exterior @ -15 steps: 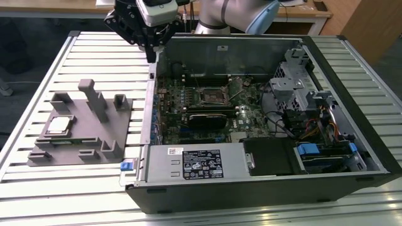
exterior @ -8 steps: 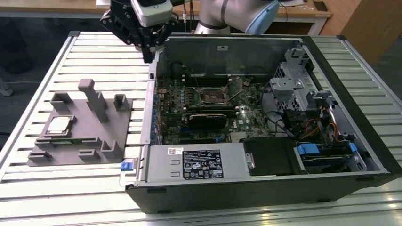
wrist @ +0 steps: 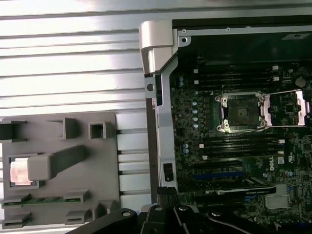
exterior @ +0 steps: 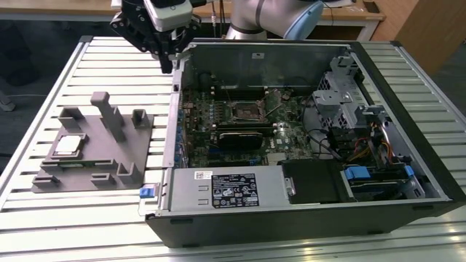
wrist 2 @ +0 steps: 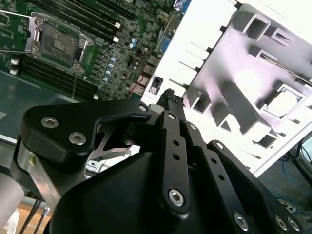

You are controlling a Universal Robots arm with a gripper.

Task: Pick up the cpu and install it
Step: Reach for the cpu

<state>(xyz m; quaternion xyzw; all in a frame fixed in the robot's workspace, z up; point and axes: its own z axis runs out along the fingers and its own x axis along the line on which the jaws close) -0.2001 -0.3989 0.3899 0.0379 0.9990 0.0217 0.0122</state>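
The black multi-link gripper (exterior: 169, 66) hangs over the slatted metal table (exterior: 109, 65), right at the rim of the open black computer case (exterior: 306, 224). Its fingertips are pinched together with nothing between them. The small square silvery-topped cpu (exterior: 67, 144) sits in a pocket of the grey moulded tray (exterior: 98, 164), well apart from the gripper. Tall grey posts (exterior: 109, 114) rise just beside it on the exterior view's right. In the first wrist view a thin green memory stick (wrist: 44, 199) lies slotted near the chip. The dark square metal-rimmed socket (exterior: 248, 112) sits on the green motherboard (exterior: 200, 125), and the case's side wall stands between tray and board.
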